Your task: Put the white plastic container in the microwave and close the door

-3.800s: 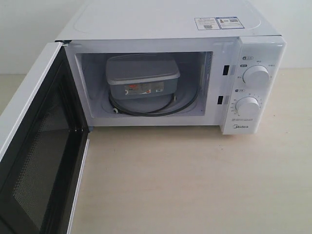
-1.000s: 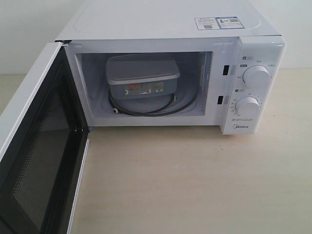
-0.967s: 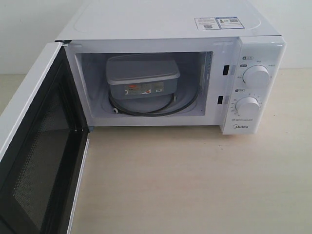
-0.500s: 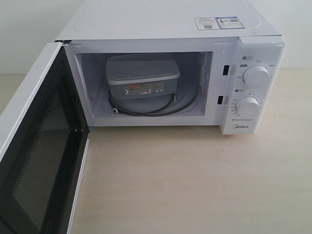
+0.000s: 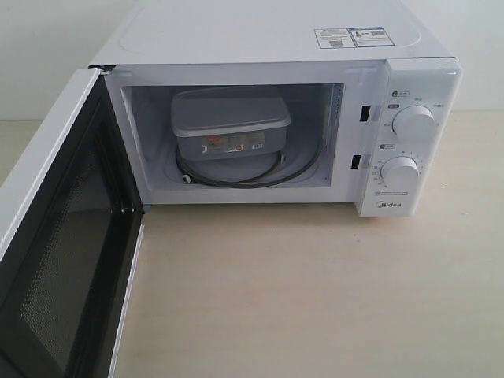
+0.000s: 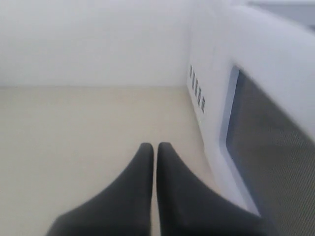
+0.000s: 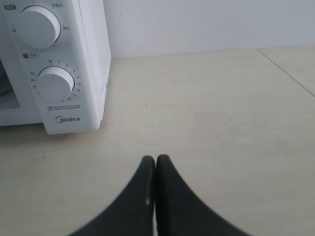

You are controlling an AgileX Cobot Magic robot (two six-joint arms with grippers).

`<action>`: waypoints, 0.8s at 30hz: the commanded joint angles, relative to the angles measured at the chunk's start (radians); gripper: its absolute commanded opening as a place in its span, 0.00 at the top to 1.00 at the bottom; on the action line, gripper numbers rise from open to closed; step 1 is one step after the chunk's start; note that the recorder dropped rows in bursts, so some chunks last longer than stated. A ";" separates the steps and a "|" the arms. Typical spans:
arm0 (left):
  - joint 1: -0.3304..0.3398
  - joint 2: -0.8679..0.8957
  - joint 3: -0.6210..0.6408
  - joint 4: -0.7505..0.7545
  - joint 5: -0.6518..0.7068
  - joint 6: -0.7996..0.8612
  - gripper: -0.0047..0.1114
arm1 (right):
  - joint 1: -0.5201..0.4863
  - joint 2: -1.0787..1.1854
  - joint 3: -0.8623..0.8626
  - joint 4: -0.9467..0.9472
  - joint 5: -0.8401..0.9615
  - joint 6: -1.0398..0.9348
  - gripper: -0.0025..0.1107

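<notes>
1. Pale wood tabletop [image 5: 315, 299] and a plain white wall frame the scene. The microwave [image 5: 260, 39] fills most of the exterior view, and neither arm shows there.
2. The white plastic container [image 5: 230, 126] already sits inside the microwave's cavity, lid on and label facing the opening. It rests on the glass turntable [image 5: 299, 169], toward the rear and the hinge side. Nothing else is in the cavity.
3. The door [image 5: 55, 260] stands wide open, hinged at the microwave's front corner away from the dials. It is swung out roughly square to the microwave's front, with its dark mesh inner face turned toward the opening.
4. The left claw [image 6: 155, 147] is clenched and empty, tips pressed together. Its wrist view shows the door's outer face and window just beside it, with the microwave's vented side wall beyond. That puts it on the outer side of the open door.
5. The right claw [image 7: 155, 160] is likewise clenched on nothing. It hangs over bare tabletop in front of the microwave, past the dial panel [image 7: 74, 54], well apart from the door.
6. Only the closing seems left. That move turns on the left claw lying outside the door: a push toward the microwave's front should swing it shut. The left arm is clearly the nearer one.
</notes>
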 commanded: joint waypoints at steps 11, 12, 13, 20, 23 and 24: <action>0.003 0.000 -0.499 -0.115 0.321 -0.011 0.92 | 0.000 -0.004 0.000 -0.001 -0.009 0.000 0.98; 0.003 0.000 -0.525 -0.130 0.340 -0.011 0.92 | 0.000 -0.004 0.000 -0.001 -0.009 0.000 0.98; 0.003 0.000 -0.551 -0.147 0.373 -0.011 0.92 | 0.000 -0.004 0.000 -0.001 -0.009 0.000 0.98; 0.003 0.000 -0.617 -0.175 0.437 -0.011 0.92 | 0.000 -0.004 0.000 -0.001 -0.009 0.000 0.98; 0.003 0.000 -0.617 -0.172 0.484 -0.011 0.92 | 0.000 -0.004 0.000 -0.001 -0.009 0.000 0.98; 0.003 0.000 -0.617 -0.181 0.505 -0.013 0.92 | 0.000 -0.004 0.000 -0.001 -0.009 0.000 0.98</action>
